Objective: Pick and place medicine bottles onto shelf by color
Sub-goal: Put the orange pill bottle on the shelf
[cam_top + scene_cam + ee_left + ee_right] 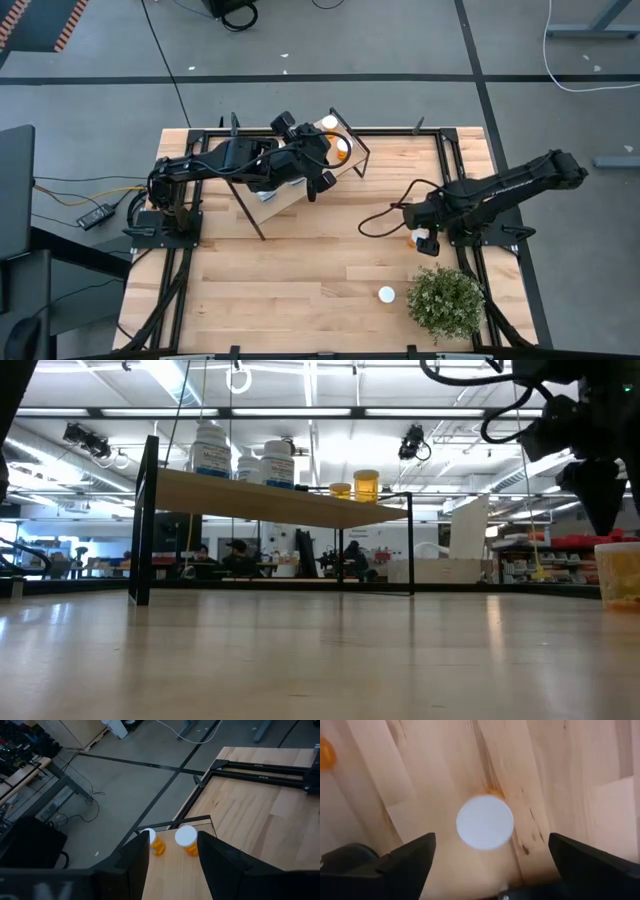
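The shelf (285, 200) stands at the table's far middle. Its board (260, 500) carries three white medicine bottles (212, 450) toward one end and two orange ones (366, 484) toward the other. My left gripper (325, 158) hovers open over the board, just short of the two orange bottles (186, 840), with nothing between its fingers. My right gripper (427, 243) points down, open, over an orange bottle (618, 572) that stands upright on the table. Its fingers are on either side of the bottle's white cap (485, 821), above it and apart from it. Another orange bottle (386, 294) stands farther toward the near edge.
A green potted plant (445, 303) stands at the near right, close to an orange bottle and my right arm. The shelf's black frame legs (140, 520) reach down to the table. Bare wood (300, 270) lies across the near middle and left.
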